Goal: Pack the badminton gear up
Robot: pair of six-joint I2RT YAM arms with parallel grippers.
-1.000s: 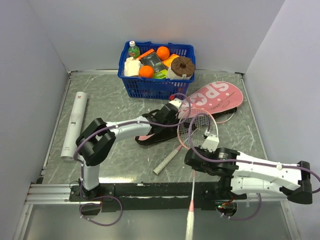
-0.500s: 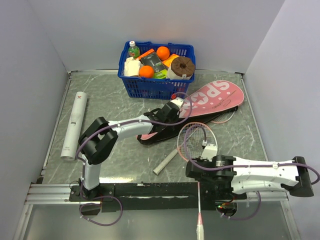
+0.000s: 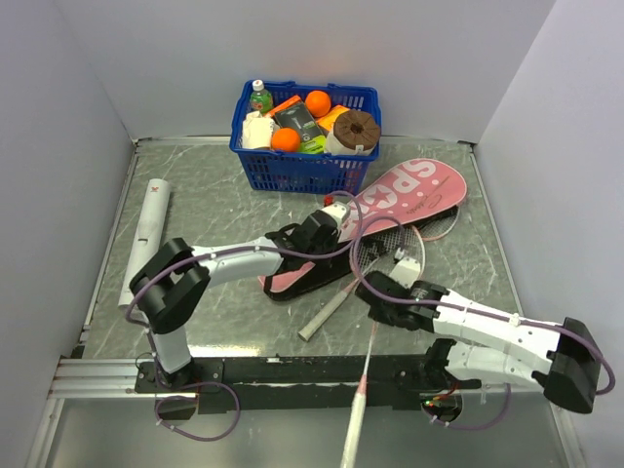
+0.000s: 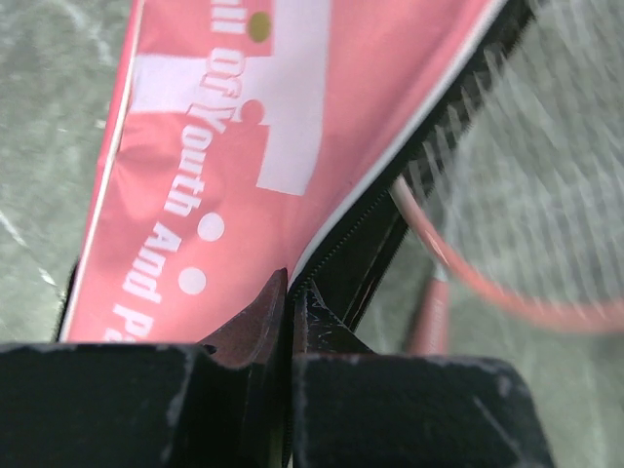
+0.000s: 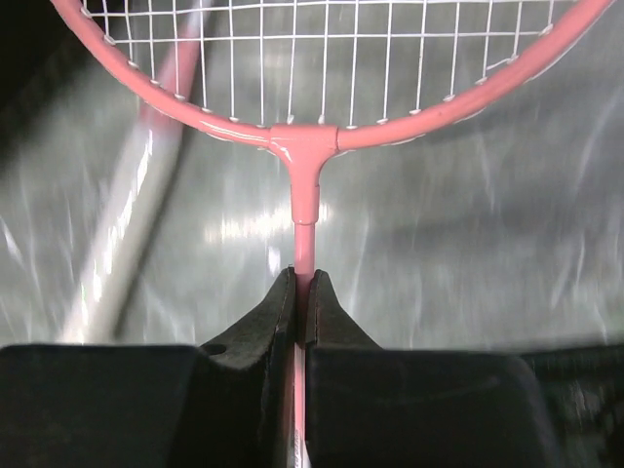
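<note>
The pink "SPORT" cover (image 3: 414,187) lies at mid-table, and its black zip edge (image 4: 366,239) gapes. My left gripper (image 3: 331,216) is shut on that black edge (image 4: 291,289). My right gripper (image 3: 382,285) is shut on the pink shaft (image 5: 303,258) of a racket. That racket's strung head (image 3: 388,252) lies at the cover's open side, and its handle (image 3: 353,429) sticks out past the table's near edge. A second racket's handle (image 3: 326,312) lies slanted on the table and shows blurred in the right wrist view (image 5: 122,229). The long white tube (image 3: 146,239) lies at the left.
A blue basket (image 3: 292,171) of groceries stands at the back, just behind the cover. Grey walls close in the table on three sides. The arms' base rail (image 3: 292,370) runs along the near edge.
My right arm has swung the held racket: its head moved up towards the cover's opening and its handle swung left. The left gripper and the cover shifted slightly left.
</note>
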